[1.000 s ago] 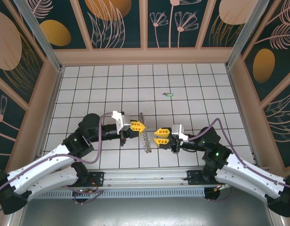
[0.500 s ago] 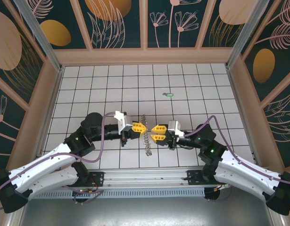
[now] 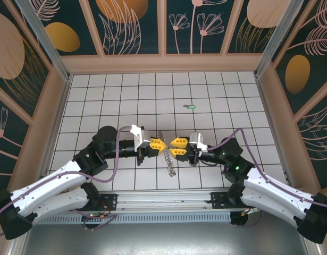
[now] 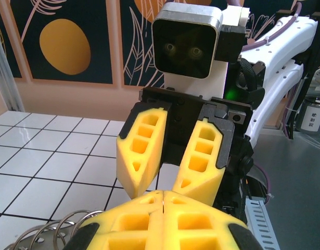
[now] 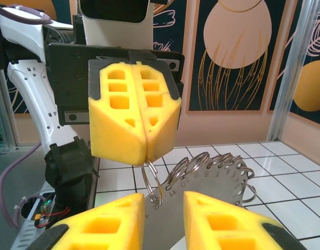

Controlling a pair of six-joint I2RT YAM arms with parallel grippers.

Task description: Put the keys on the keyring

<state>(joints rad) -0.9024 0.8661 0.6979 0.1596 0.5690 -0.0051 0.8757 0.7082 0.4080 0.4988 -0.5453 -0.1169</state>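
Left end effector (image 3: 162, 144) clenched, pinching one wire loop of the keyring (image 3: 167, 156) at front-centre of the desk (image 3: 99, 95). Right end effector (image 3: 173, 144) faces it tip to tip, released, jaws apart w/ that loop btwn them. Key (image 3: 190, 107) lies flat on the desk further back, well apart from both.

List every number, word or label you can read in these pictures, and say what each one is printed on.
"11", then "10": the near end of a row of small numbers along the rim of the flat grey plate of the keyring, one beside each ring, seen from the right wrist.
The rest of that row: too small and tilted to read with certainty.
White label at the right edge of the left wrist view: blurred, unreadable.
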